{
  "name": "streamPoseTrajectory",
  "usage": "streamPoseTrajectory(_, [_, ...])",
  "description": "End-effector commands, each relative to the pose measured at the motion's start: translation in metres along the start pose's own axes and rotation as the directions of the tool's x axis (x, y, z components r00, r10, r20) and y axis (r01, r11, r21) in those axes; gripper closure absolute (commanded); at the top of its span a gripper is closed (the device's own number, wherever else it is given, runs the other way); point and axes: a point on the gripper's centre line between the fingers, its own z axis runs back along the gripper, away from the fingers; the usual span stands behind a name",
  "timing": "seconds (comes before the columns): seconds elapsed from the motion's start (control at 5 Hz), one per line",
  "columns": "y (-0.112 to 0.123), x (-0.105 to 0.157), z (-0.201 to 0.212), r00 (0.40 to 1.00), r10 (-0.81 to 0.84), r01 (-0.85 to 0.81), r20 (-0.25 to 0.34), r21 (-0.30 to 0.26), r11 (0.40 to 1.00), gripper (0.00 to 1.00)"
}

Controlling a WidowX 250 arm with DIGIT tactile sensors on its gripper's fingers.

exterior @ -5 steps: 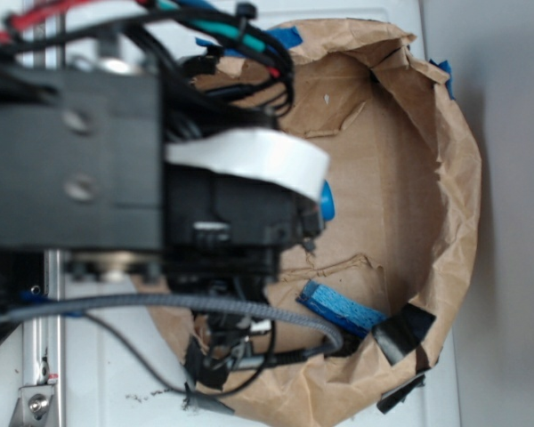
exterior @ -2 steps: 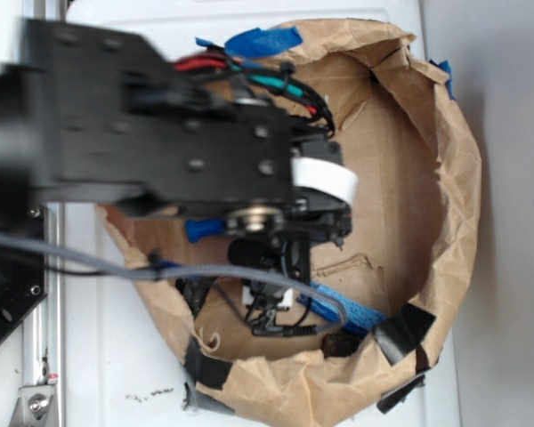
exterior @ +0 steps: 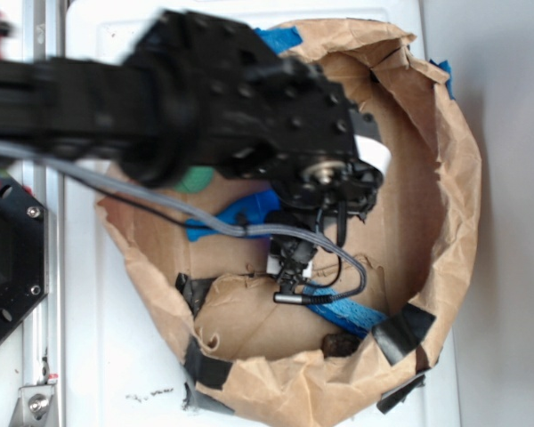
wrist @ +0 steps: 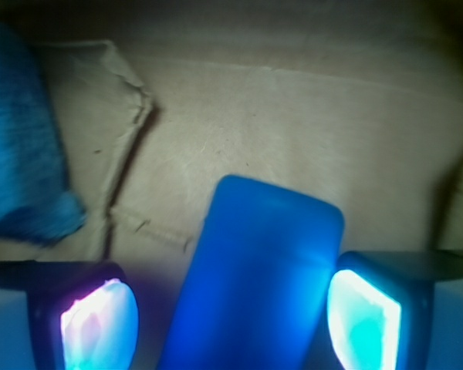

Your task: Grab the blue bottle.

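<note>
Your gripper (wrist: 231, 316) has its jaws released around the blue bottle (wrist: 255, 277); next, you should clench them.

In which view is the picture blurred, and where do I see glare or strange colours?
Exterior view: the arm is smeared by motion blur, while the paper bag stays sharp under even light. Wrist view: dim and soft; the fingers glow cyan and pink, and the blue bottle between them looks overly saturated; the ridged blue piece at left is out of focus.
</note>
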Motion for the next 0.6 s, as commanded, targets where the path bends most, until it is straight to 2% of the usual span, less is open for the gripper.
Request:
streamPoseTrajectory(0.0, [-0.008,0.007,-0.009,0.999,0.019,-0.022,0.047,0.055,0.998,1.0])
streamPoseTrajectory(0.4, [-0.002,0.005,0.005,0.996,0.054,-0.058,0.067,0.052,0.997,1.0])
